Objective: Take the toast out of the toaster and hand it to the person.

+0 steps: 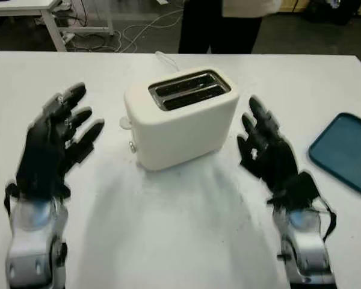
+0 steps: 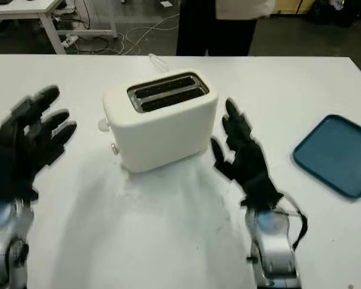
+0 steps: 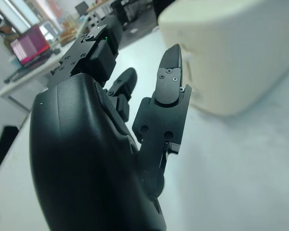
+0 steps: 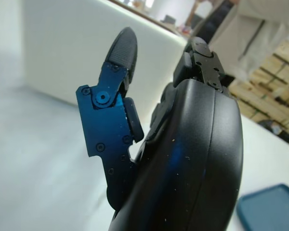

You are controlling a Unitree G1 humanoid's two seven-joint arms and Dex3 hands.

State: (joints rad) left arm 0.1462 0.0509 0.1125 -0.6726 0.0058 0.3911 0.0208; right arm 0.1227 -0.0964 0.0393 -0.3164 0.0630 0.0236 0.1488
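Mid-tabletop, toward the far edge, sits the cream toaster (image 1: pixel 180 117), two dark slots on top, angled a bit so one corner faces the robot. Toast not clearly visible in the slots; only dark interior and wire guides show, so if a slice is there it sits low, can't tell. Judgement: toast would be light, stiff but brittle, crumbly at the crust, maybe warm; best taken by the top edge with a pinch across its thin faces and pulled straight up, light squeeze so it doesn't snap. Toaster body looks smooth and light enough to slide if bumped, so bracing one side seems wise. A small knob or lever shows on the toaster end toward the tabletop's left edge.

Right hand (image 1: pixel 266 147) released, holding nothing, just beside the toaster's right side, palm turned toward it, fingers pointing to the far edge; contact unclear. Left hand (image 1: pixel 57 141) released too, empty, well apart from the toaster toward the left edge, palm facing inward.

Teal tray (image 1: pixel 347 150) lies near the right edge. White cord runs off the far edge behind the toaster. Person (image 1: pixel 225 24) stands beyond the far edge, dark trousers, light top.
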